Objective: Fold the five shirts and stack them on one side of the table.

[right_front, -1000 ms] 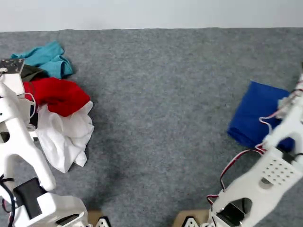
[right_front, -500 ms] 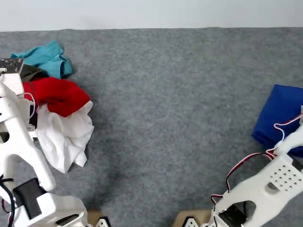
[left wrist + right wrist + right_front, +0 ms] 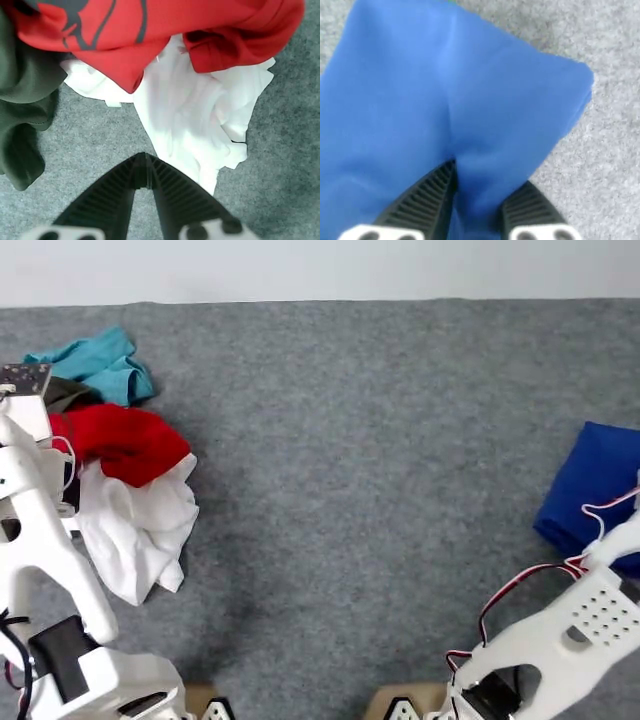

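Pile: teal shirt [image 3: 100, 365], dark shirt [image 3: 68, 393], red shirt [image 3: 125, 440] and white shirt [image 3: 135, 525], heaped unfolded at the table's [image 3: 350, 440] left edge.
Left gripper [image 3: 146, 165]: closed on nothing, tips aimed at the white shirt just ahead.
Nearer arm: the left one, I judge, for the next shirt.
Blue shirt [image 3: 600, 490]: folded, at the right edge.
Right gripper [image 3: 480, 200]: opening at the blue shirt's fold.

Table: the table [image 3: 380, 460] is covered edge to edge in grey, felt-like fabric with a fine nap, and it takes up most of the frame.
Wall: a plain, pale wall [image 3: 320, 270] forms a narrow band across the top of the frame and meets the table's far edge in a straight line.
Light: soft and even, with a faint darker patch on the fabric at lower left of centre.
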`<move>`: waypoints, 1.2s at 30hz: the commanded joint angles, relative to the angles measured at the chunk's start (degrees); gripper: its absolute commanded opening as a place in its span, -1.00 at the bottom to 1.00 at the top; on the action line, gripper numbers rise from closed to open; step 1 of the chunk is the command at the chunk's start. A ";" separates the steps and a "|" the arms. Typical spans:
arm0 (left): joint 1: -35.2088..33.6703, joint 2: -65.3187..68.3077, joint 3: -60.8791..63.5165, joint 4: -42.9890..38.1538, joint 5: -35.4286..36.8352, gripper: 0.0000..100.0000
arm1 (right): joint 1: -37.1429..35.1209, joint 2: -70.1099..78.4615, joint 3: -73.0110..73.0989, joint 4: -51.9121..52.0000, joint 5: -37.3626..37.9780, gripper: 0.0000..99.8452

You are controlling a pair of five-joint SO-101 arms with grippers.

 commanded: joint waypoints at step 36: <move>10.20 -19.43 -2.07 1.49 0.18 -0.99 | -26.59 -30.73 5.36 40.31 -22.42 -0.99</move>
